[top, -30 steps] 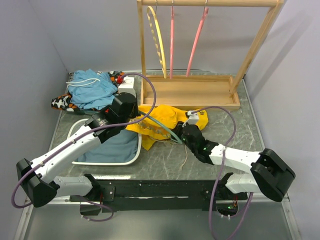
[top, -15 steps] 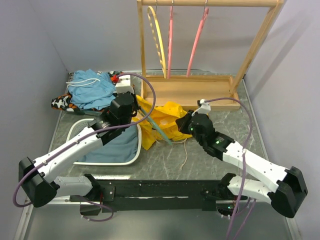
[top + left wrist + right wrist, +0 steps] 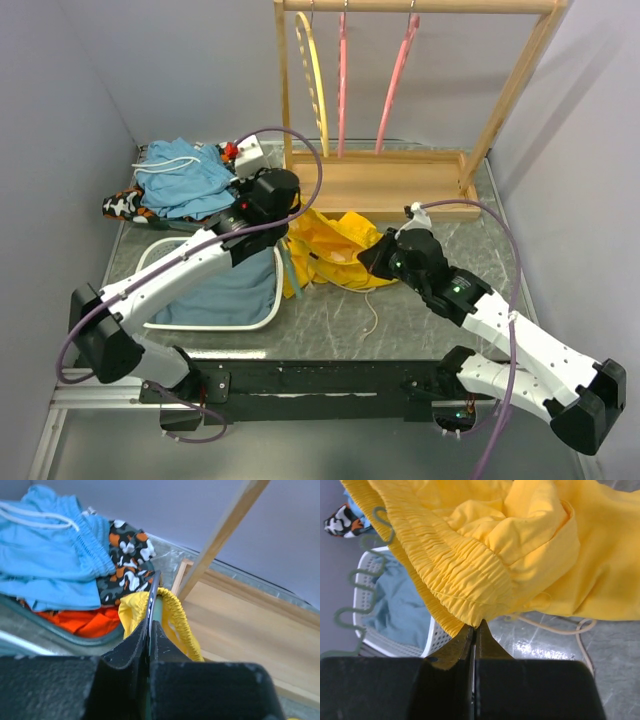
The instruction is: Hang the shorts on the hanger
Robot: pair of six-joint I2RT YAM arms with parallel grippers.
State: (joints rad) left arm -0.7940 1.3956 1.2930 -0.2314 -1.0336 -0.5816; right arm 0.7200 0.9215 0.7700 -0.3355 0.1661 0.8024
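Observation:
The yellow shorts (image 3: 325, 243) lie bunched on the table in front of the wooden rack. My left gripper (image 3: 272, 197) is shut on the pale teal hanger (image 3: 284, 264). In the left wrist view the hanger (image 3: 158, 609) sticks out of the left gripper (image 3: 151, 625), with the shorts' gathered waistband (image 3: 176, 614) looped over it. My right gripper (image 3: 373, 254) is shut on the waistband's edge. In the right wrist view the right gripper (image 3: 475, 626) pinches the shorts (image 3: 485, 575), and the hanger's notched arm (image 3: 362, 575) shows at the left.
A wooden rack (image 3: 375, 185) at the back carries two pink hangers (image 3: 395, 75) and a yellow hanger (image 3: 312, 75). Light blue shorts (image 3: 183, 175) and camouflage cloth (image 3: 125, 205) lie back left. A white basket (image 3: 215, 295) holds blue-grey cloth. The white drawstring (image 3: 372, 320) trails on the table.
My left gripper has moved back and right with the hanger. My right arm has swung right, drawing the waistband along. The shorts still lie in front of the rack.

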